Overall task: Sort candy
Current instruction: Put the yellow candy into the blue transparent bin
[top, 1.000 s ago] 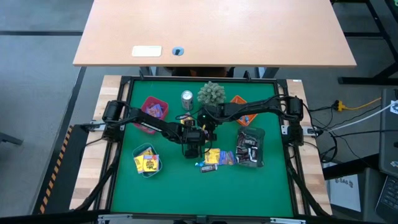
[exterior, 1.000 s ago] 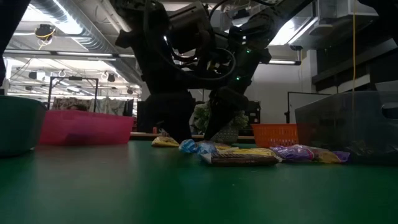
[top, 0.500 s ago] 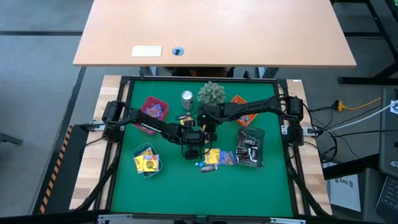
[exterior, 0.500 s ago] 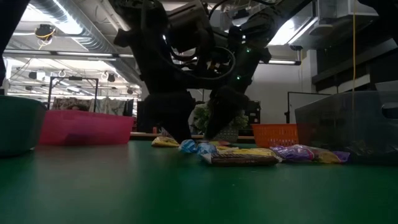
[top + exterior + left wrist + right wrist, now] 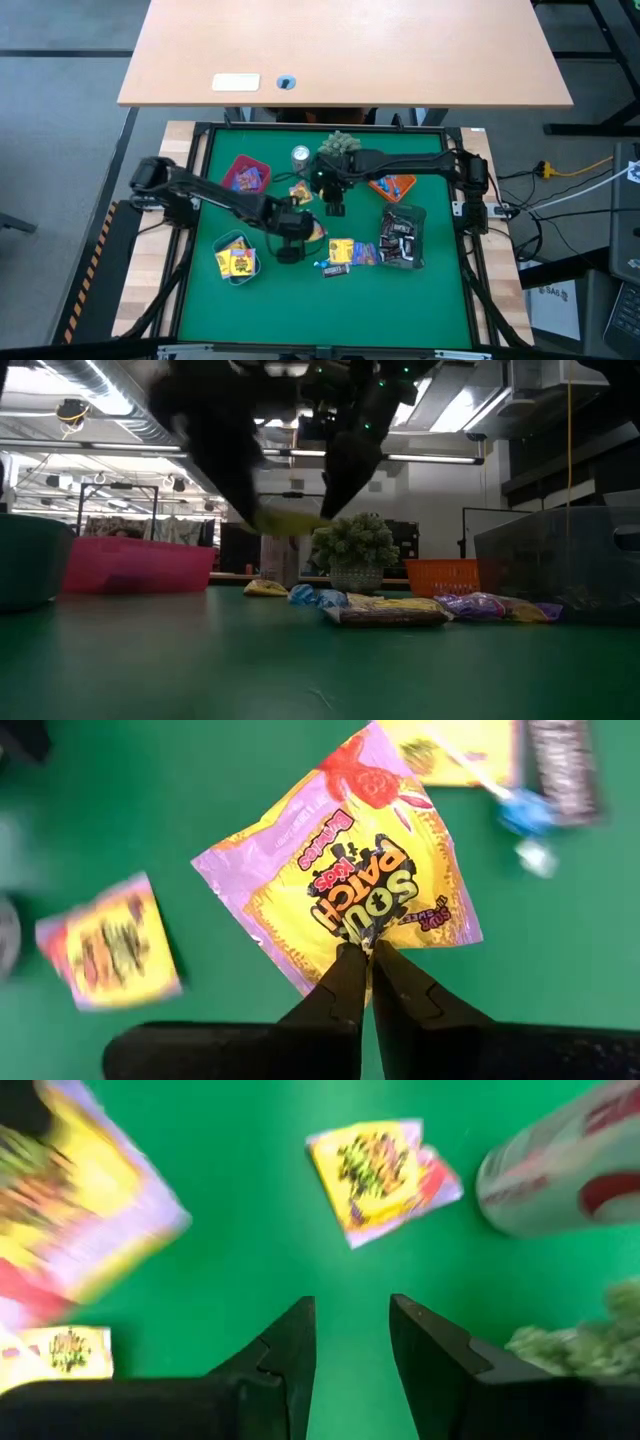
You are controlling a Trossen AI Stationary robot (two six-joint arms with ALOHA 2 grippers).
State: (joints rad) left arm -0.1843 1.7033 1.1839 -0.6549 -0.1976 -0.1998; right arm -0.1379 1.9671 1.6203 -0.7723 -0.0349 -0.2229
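From above, the left gripper sits over the middle of the green table, its fingers pinched on a yellow Sour Patch Kids packet that shows only as a sliver beside the arm, so its long axis is hard to read here. The right gripper hangs just behind it, close to a loose yellow packet lying near the silver can and the green spiky plant. More candy lies in a heap right of centre, next to a clear tray of dark bars; a pink tray, an orange tray and a teal bowl of yellow packets stand around. At table height both arms are dark blurs up top; a smear of yellow, the lifted packet, hangs clear of the cloth, while the candy pile stays flat on it. The left wrist camera shows it best: the fingertips are closed tight on the middle of one edge of the packet, which fans away from them on a diagonal, its lettering upside down. The right wrist camera shows its fingers parted, nothing between them, above bare green, with the loose packet ahead and the can cut off at the edge.
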